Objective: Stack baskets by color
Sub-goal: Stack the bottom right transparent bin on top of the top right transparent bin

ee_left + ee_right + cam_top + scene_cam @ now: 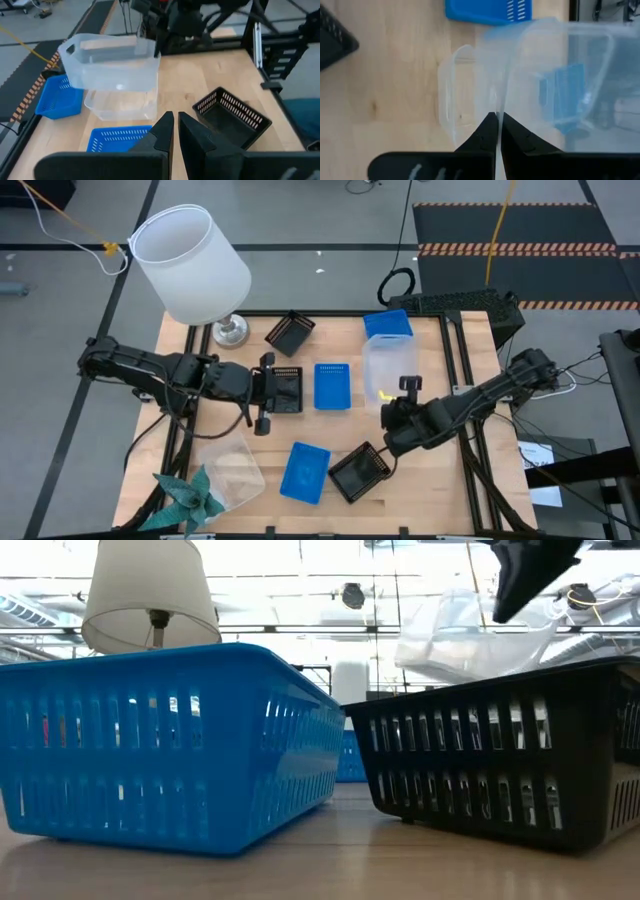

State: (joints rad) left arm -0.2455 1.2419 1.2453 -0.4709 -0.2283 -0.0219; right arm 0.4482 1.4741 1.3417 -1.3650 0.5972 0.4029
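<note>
Table (440, 480): pale wood top, centre of the high view.

Lamp with white shade (190, 265): upper left of the high view, metal foot on the table's far left corner.

Clear baskets: one lifted clear basket (388, 375), right of centre, pinched by its rim wall in the right gripper (392, 412), whose fingers are pressed together on the thin plastic; it hangs tilted above a second clear basket (457, 95) lying on the wood. A third clear basket (232, 468) lies at lower left.

Blue baskets: one (387, 325) at upper centre-right by the table's far edge; one (333, 386) at centre; one (305, 472) at lower centre.

Black baskets: one (290, 332) tilted at upper centre; one (287, 389) just left of the centre blue basket, under the left gripper's tip; one (360, 472) at lower centre-right, beside the lower blue basket.

Left gripper (268, 392): left of centre, fingers nearly together with a narrow gap; nothing is held.

Teal succulent-like plant (185, 500): lower left corner of the table.
</note>
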